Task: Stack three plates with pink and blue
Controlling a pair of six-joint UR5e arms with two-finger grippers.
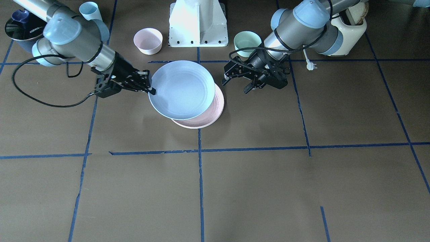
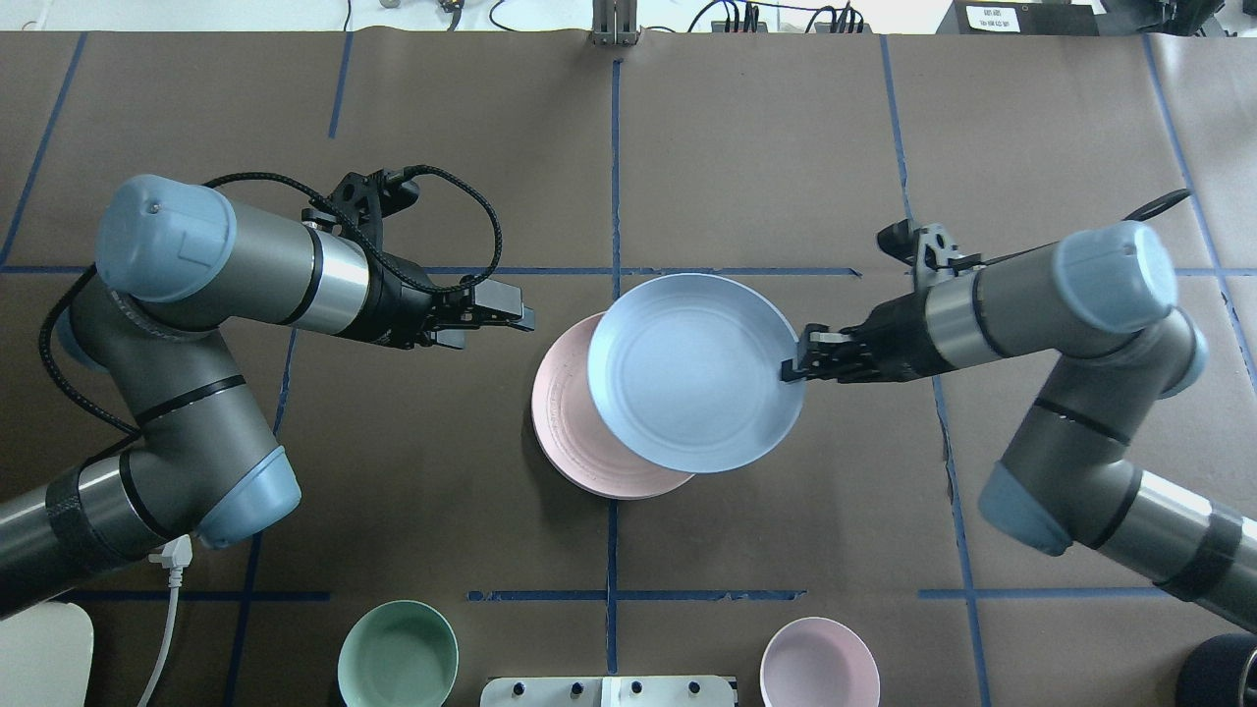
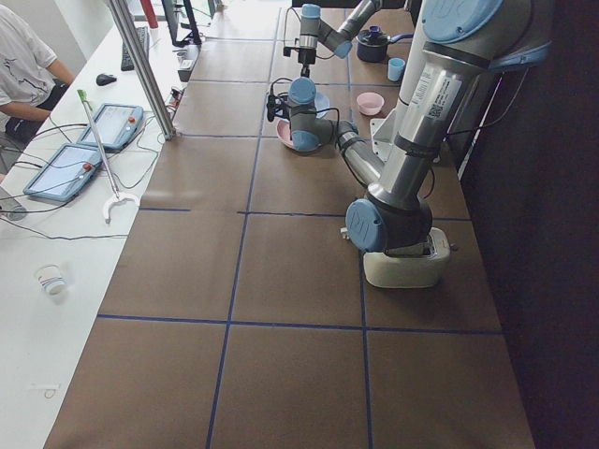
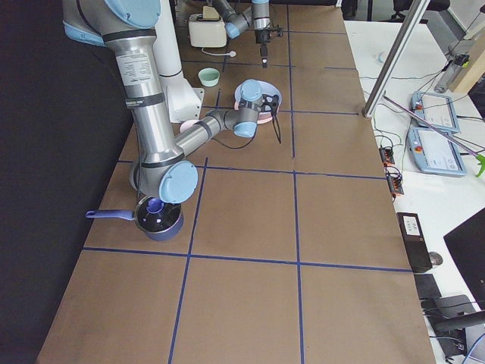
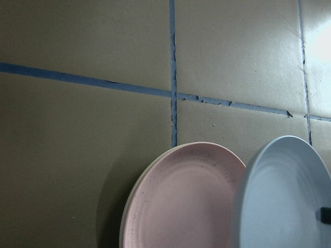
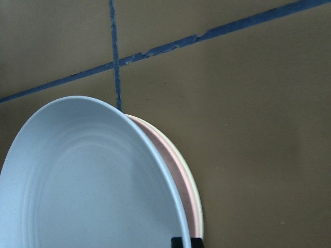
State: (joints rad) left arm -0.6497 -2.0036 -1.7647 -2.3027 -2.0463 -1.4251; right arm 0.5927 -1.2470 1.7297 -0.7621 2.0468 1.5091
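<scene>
The pale blue plate [image 2: 692,373] [image 1: 183,89] hangs slightly tilted over the pale pink plate [image 2: 570,422] [image 1: 215,111], offset toward my right arm. My right gripper [image 2: 793,366] [image 1: 150,88] is shut on the blue plate's rim. The pink plate lies on the cream plate, of which only a thin rim shows in the left wrist view [image 5: 129,206] and the right wrist view [image 6: 198,206]. My left gripper [image 2: 516,319] [image 1: 237,85] is open and empty, just beside the stack on the other side.
A small pink bowl [image 1: 148,40] and a mint-green bowl [image 1: 247,42] stand either side of the robot base [image 1: 198,23]. A light blue cup [image 1: 90,11] and a dark pot [image 1: 20,30] are behind my right arm. A cream toaster [image 1: 349,27] is behind my left arm.
</scene>
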